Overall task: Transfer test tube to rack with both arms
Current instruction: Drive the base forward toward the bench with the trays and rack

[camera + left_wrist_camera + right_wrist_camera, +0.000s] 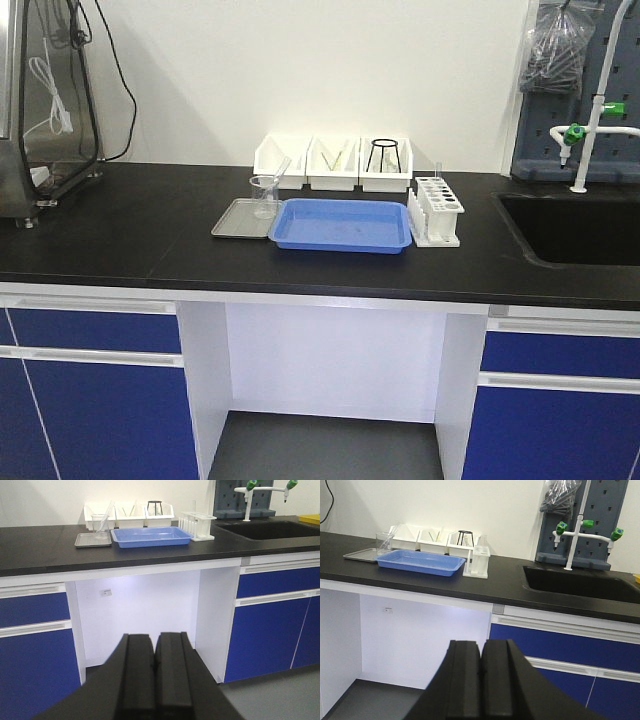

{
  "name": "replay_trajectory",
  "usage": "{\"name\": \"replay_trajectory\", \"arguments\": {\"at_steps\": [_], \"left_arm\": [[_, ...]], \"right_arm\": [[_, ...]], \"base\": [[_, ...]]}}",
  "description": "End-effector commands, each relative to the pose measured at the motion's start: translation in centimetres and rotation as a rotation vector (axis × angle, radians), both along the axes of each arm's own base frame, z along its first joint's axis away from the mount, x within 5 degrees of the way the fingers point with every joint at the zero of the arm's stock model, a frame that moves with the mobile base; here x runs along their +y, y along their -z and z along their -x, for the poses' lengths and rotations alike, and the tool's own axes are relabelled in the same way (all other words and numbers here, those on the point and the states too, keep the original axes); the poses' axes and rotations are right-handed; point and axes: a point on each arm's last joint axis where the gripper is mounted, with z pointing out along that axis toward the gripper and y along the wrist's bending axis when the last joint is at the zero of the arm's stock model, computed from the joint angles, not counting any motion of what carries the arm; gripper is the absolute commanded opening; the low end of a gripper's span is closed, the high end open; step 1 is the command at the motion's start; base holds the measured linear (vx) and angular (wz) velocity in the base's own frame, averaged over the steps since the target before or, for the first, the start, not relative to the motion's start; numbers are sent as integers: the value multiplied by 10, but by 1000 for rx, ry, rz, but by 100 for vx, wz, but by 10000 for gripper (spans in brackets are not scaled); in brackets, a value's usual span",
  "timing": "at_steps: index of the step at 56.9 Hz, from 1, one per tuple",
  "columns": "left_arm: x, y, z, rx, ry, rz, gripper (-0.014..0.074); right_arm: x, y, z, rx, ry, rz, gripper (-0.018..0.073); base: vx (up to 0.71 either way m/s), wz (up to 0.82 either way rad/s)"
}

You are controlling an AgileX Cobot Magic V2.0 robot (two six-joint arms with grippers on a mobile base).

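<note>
Nearest us, our left pincer [155, 645] and right pincer [481, 650] hang well short of the blue tray [340, 225]. Each has its jaws pressed together on nothing. Farther on, the blue tray lies on the black table [120, 230]. Just left of the blue tray we see a metal tray [232, 222] carrying the beaker [264, 200], and the test tube [280, 170] leans tilted inside that beaker. Just right of the blue tray stands the rack [437, 212]. Behind the blue tray, against the wall, sit three white bins [333, 182].
</note>
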Motion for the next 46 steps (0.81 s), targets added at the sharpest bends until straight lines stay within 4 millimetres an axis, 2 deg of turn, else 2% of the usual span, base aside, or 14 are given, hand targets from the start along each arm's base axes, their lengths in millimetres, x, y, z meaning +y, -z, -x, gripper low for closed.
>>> {"name": "replay_trajectory", "arguments": {"at_steps": [1, 46], "left_arm": [[1, -15, 2, -106, -4, 46, -7], [1, -15, 2, -106, -4, 46, -7]], "right_arm": [[-1, -2, 0, -71, 9, 10, -8], [-1, -2, 0, -71, 9, 10, -8]], "base": [[0, 0], [0, 0]]}}
